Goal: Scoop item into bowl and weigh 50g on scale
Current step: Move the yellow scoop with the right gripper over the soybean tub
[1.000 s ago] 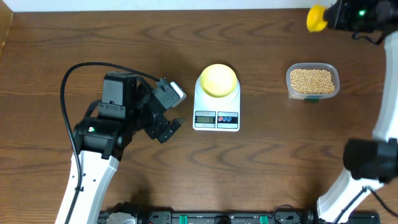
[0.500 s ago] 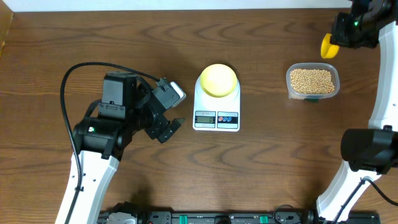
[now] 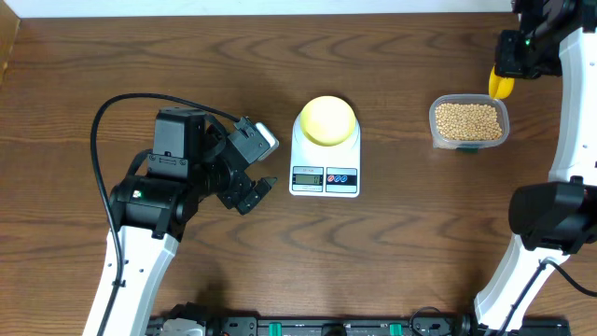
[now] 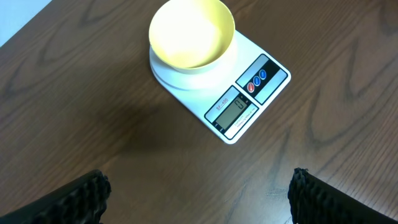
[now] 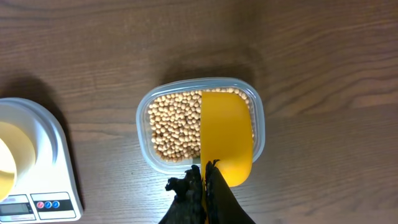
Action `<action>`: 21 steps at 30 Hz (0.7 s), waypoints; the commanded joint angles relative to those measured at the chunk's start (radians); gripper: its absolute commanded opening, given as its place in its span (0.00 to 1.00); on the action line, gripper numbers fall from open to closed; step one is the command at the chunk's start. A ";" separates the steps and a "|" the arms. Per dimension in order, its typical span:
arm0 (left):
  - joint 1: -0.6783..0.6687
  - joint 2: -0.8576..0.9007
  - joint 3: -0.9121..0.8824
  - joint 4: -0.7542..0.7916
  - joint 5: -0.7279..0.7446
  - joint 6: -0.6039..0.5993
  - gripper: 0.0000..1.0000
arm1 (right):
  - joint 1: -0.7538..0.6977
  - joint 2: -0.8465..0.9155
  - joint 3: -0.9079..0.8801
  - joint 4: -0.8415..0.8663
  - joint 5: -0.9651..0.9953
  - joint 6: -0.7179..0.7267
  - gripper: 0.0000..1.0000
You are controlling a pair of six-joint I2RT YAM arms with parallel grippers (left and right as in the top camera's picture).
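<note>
The pale yellow bowl (image 3: 326,119) (image 4: 191,32) sits empty on the white scale (image 3: 325,177) (image 4: 249,99) at the table's middle. The item, beige beans (image 3: 466,119) (image 5: 174,124), fills a clear tub (image 3: 434,121) (image 5: 144,134) to the right. My right gripper (image 3: 516,58) (image 5: 206,171) is shut on the handle of a bright yellow scoop (image 3: 502,84) (image 5: 227,137). The scoop hangs over the tub's right side. My left gripper (image 3: 254,191) (image 4: 199,186) stands open and empty over bare wood, left of the scale.
A black cable (image 3: 121,101) loops from the left arm over the table's left part. The table's back edge meets a white wall (image 3: 261,7). Brown wood lies bare between the scale and the tub.
The right arm has carried the yellow scoop from the back right corner toward the front, to the bean tub's right edge. The left arm has not moved.
</note>
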 commanded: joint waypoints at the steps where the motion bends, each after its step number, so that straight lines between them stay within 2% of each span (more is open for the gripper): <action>1: 0.005 -0.011 -0.008 -0.002 0.010 0.006 0.94 | -0.003 0.008 -0.003 0.010 0.015 -0.035 0.01; 5: 0.005 -0.011 -0.008 -0.002 0.010 0.006 0.94 | -0.002 0.008 -0.003 0.027 0.015 -0.080 0.01; 21: 0.005 -0.011 -0.008 -0.002 0.010 0.006 0.94 | -0.003 0.014 -0.014 0.008 -0.045 -0.104 0.01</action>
